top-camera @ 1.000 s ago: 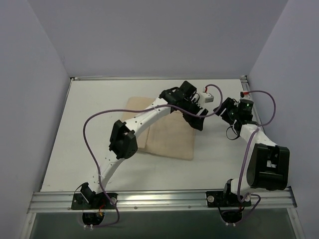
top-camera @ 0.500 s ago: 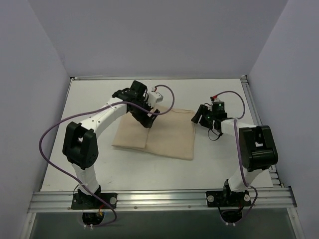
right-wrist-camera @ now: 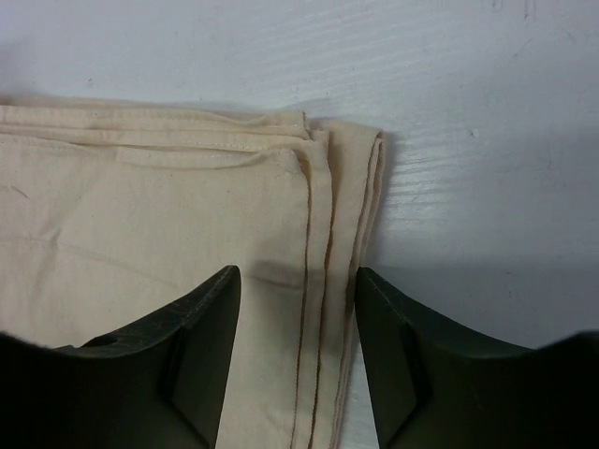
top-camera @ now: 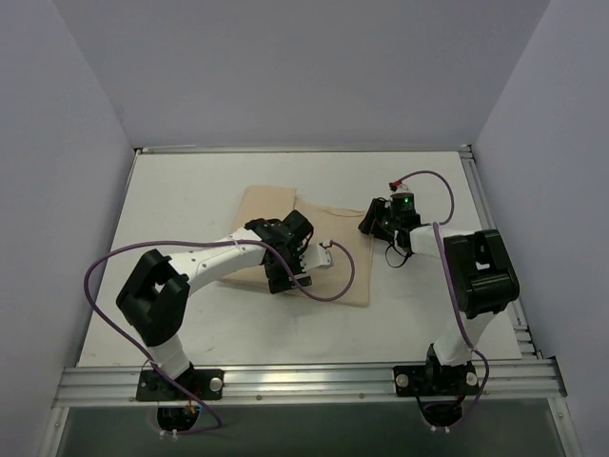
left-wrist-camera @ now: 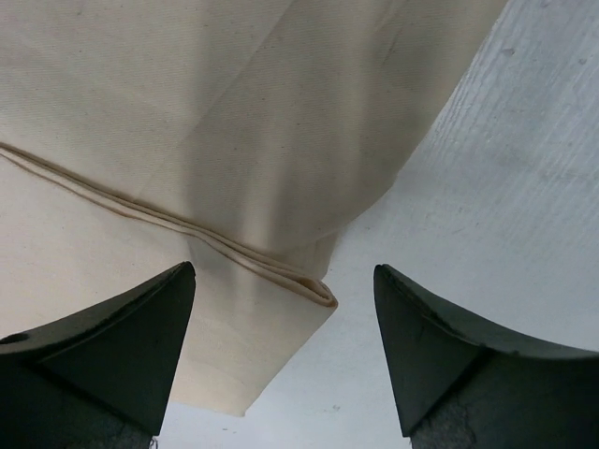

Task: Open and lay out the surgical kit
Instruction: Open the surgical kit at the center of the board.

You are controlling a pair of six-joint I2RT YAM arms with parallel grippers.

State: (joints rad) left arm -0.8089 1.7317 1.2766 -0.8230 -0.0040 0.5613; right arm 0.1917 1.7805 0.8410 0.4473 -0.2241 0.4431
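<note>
Top view: the surgical kit [top-camera: 333, 228] lay as a folded tan cloth bundle, flat on the white table [top-camera: 190, 190], about mid-table and slightly toward the far side.

Left arm: upper link rose from its base at the near-left edge and bent sharply at the elbow. The forearm ran right, low across the table, to the near edge of the bundle, with the wrist pitched down over the cloth. The arm's purple cable [top-camera: 335, 286] looped across the near-right part of the wrap. The left pincer [left-wrist-camera: 283, 271] stood wide open and gripped nothing. In its wrist view, a hemmed, folded corner of the cloth lay between the two fingers, with bare table to the right of that corner.

Right arm: it rose from the near-right base, folded at the elbow, and reached back and left to the far-right corner of the bundle. The right pincer [right-wrist-camera: 295, 273] was parted and clamped nothing. Its fingers straddled the stitched edge of the stacked cloth layers at that corner. Contact between fingers and cloth could not be determined.
</note>
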